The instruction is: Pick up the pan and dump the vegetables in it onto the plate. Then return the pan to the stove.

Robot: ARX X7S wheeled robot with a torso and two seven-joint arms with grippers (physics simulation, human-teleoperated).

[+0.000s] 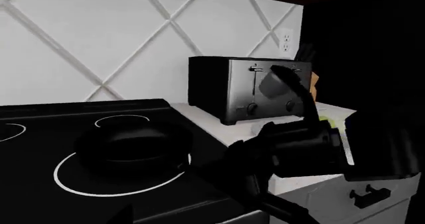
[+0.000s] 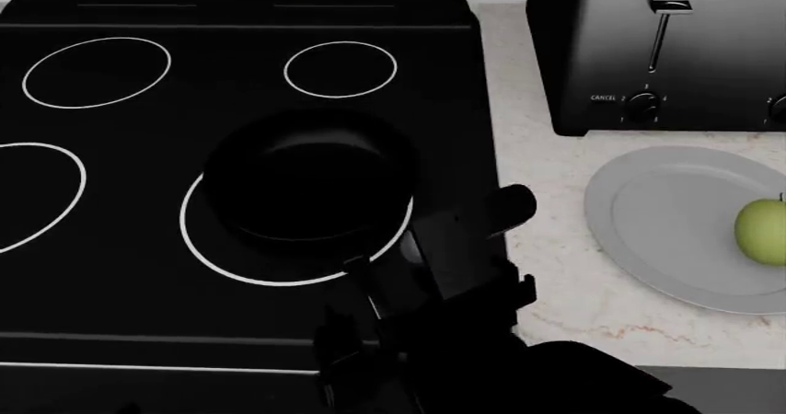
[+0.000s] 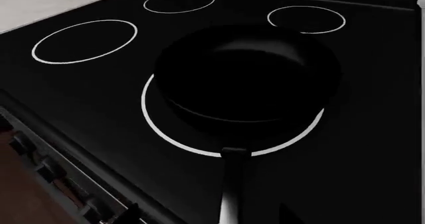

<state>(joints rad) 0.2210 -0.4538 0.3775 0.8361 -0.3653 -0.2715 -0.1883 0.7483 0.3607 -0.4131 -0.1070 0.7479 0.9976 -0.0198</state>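
The stove [image 2: 123, 248] is the biggest thing here. It is flat, black, shiny glass with thin white rings drawn on it. Beside its right edge is a pale, speckled stone counter [image 2: 553, 276]. A boxy steel toaster [image 2: 687, 46] stands at the counter's far edge.

The pan [image 2: 307, 179] sits on the white ring nearest the stove's front right corner. It is round, shallow and dull black, and it looks empty. Its long straight handle [image 3: 234, 184] points toward the stove's front edge.

The plate [image 2: 664, 221] lies on the counter in front of the toaster. It is round, light grey and smooth, with a wide rim. The small, round, yellow-green apple [image 2: 761, 230] rests on the plate's right side.

So the dumping looks done, and the pan is on the stove. This looks like the last step.

The right claw [image 2: 411, 258] is at the pan's handle. It is black on black, so I cannot tell if it is clamped on the handle or apart. The left claw is not seen.

Next, I think the right claw only needs to let go and lift away gently, without bumping the pan.
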